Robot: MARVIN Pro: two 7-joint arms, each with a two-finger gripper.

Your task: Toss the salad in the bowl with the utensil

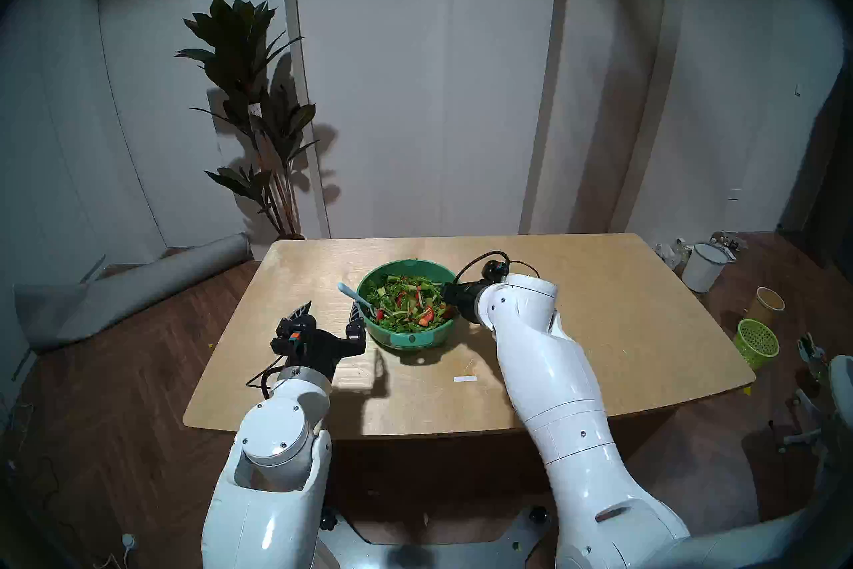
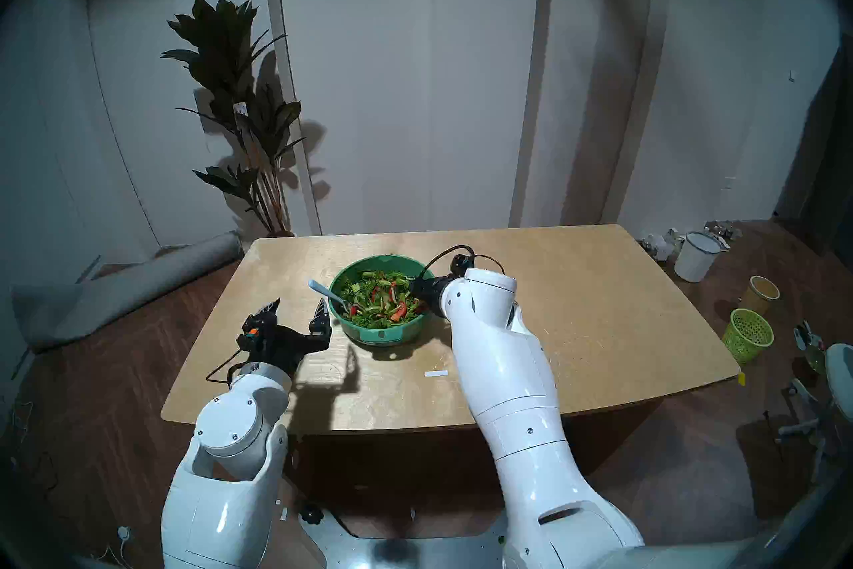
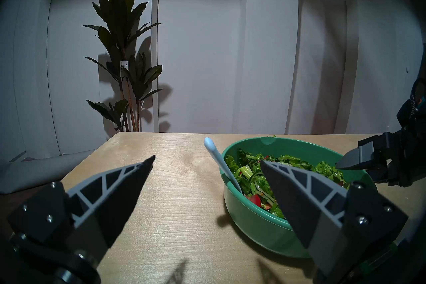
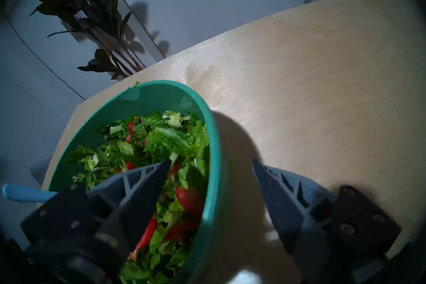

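Observation:
The green bowl [image 1: 411, 270] stands mid-table, its teal tab handle towards me. The salad [image 1: 406, 302] of green leaves and red pieces fills it. The fork [image 1: 351, 293] leans on the bowl's left rim, tines in the salad, its pale blue handle sticking out to the left. My left gripper [image 1: 331, 308] is open and empty just left of the bowl, near the handle [image 3: 216, 161] but not touching it. My right gripper [image 4: 212, 162] is open and straddles the bowl's right rim [image 4: 213, 138], with one finger over the salad [image 4: 166, 138] and one outside.
The wooden table [image 1: 600, 323] has a small white strip [image 1: 465, 378] on it near my right arm. A potted plant [image 1: 251, 92] stands behind the far left corner. On the floor are a rolled mat [image 1: 138, 291] at left and a lime-green basket [image 1: 757, 342], a cup and a white bucket at right.

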